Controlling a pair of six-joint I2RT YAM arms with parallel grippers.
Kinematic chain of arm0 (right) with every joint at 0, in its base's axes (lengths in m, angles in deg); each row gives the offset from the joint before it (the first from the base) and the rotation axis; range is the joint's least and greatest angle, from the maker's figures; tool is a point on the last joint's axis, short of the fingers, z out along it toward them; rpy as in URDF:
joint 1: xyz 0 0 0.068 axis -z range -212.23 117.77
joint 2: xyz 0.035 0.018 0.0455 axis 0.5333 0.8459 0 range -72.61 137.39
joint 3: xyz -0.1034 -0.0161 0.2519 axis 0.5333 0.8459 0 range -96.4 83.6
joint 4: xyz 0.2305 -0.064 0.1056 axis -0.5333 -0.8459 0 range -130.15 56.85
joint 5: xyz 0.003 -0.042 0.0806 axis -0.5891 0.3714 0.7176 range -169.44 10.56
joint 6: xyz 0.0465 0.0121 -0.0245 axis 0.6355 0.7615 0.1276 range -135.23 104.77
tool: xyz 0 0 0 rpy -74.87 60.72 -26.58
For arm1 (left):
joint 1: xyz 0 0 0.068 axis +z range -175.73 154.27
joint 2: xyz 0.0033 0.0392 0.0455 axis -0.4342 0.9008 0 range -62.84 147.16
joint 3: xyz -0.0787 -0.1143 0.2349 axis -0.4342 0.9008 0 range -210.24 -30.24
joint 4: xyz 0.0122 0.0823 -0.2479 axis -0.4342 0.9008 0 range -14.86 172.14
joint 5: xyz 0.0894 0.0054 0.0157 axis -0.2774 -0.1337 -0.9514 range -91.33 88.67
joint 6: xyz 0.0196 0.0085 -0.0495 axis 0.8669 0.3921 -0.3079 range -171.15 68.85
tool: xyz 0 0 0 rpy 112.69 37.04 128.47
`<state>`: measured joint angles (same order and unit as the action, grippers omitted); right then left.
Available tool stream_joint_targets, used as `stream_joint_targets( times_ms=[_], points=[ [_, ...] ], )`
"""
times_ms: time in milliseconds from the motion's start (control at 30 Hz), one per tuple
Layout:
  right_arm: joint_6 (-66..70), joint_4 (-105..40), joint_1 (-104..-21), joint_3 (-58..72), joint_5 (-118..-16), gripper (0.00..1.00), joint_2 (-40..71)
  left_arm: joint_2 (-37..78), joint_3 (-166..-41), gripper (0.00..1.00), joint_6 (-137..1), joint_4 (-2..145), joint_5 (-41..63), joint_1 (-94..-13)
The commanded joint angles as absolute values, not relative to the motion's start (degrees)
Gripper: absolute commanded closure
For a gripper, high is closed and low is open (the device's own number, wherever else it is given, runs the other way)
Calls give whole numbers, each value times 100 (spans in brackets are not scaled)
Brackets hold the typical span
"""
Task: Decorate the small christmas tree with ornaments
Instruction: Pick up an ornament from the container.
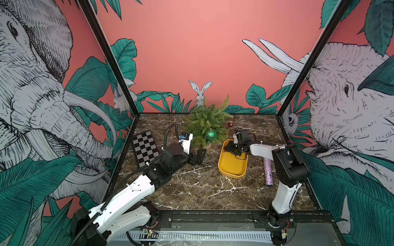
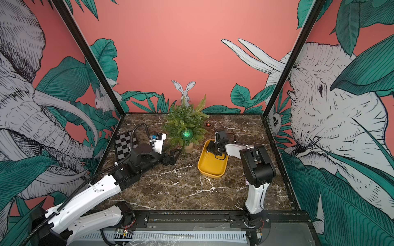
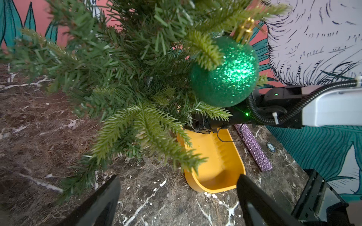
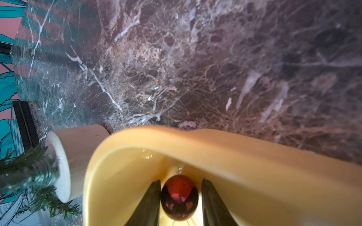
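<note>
Brown marble desk (image 1: pixel 191 191), walled by pink jungle murals (image 1: pixel 191 53).
Shiny dark red ball (image 4: pixel 179 197) is bracketed by right tool (image 4: pixel 181 182) in yellow tray (image 4: pixel 235 156), grip cannot be confirmed; left tool (image 3: pixel 179 177) open beside small green tree (image 1: pixel 204 121).

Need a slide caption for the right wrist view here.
Right tool straddling a dark red ball in the yellow tray, beside the tree's tan pot.

Feathery green potted christmas tree (image 1: pixel 207 121) upright near marble worktop's (image 1: pixel 191 187) middle, glittery green ball (image 1: pixel 210 133) hanging on it; one shiny red ball (image 1: pixel 230 124) beside it, another (image 4: pixel 179 197) in yellow tray (image 4: pixel 254 176).
</note>
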<state>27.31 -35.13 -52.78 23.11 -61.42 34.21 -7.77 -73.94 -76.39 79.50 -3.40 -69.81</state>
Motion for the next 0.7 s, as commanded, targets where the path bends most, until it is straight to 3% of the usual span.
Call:
stream_joint_targets(
  times_ms=[0, 267, 667],
  points=[
    [2635, -3640, -5300, 2217, -6409, 65, 3563, -844, -7322, 7, -7787, 7831, -419, -6920],
    [2652, -3569, -5297, 2332, -6302, 74, 3281, -772, -7405, 10, -7816, 7809, -337, -6894],
    [2427, -4491, -5262, 3126, -6462, 75, 645, -830, -7754, 19, -7627, 7849, -23, -6713]
  ],
)
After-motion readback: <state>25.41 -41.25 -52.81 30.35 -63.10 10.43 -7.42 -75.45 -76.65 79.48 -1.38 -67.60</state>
